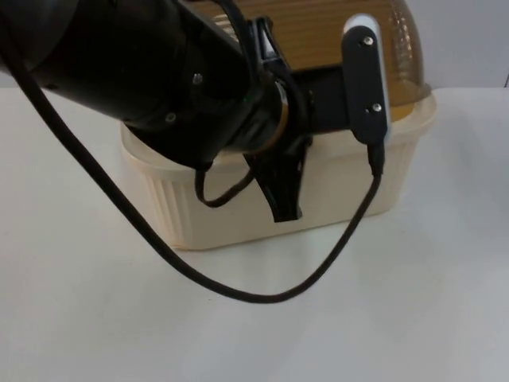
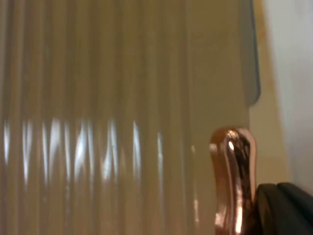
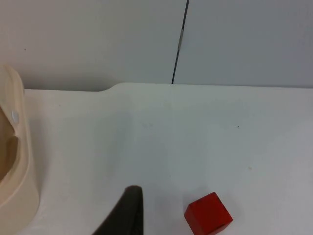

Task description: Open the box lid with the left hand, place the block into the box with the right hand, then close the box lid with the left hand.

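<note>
While the translucent amber ribbed dome lid [image 1: 334, 36] is only partly raised on the cream ribbed plastic box [image 1: 238, 199], the first step looks still under way, and placing the block and closing the lid are left.

From the top view, the left arm reaches across the front of the box, and the left gripper [image 1: 280, 187] hangs at the box's front rim, its black fingers pointing down over the front wall. Whether those fingers are apart or together I cannot tell. The box interior is mostly hidden by the arm; the dark part that shows holds nothing I can make out. The box sits on the white bench [image 1: 413, 302].

From the left wrist view, the ribbed amber lid surface [image 2: 107, 98] lies very close to the camera, with a shiny copper-coloured handle [image 2: 234, 181] just beside the black fingertip [image 2: 286, 210]. Whether the gripper has hold of the handle cannot be judged.

From the right wrist view, the small red cube block [image 3: 208, 214] rests on the bench, well apart from the box's cream edge [image 3: 14, 161], so it is not yet in the box. A black fingertip [image 3: 124, 215] of the waiting right gripper stands near the block, not touching it; how wide this gripper is I cannot tell.
</note>
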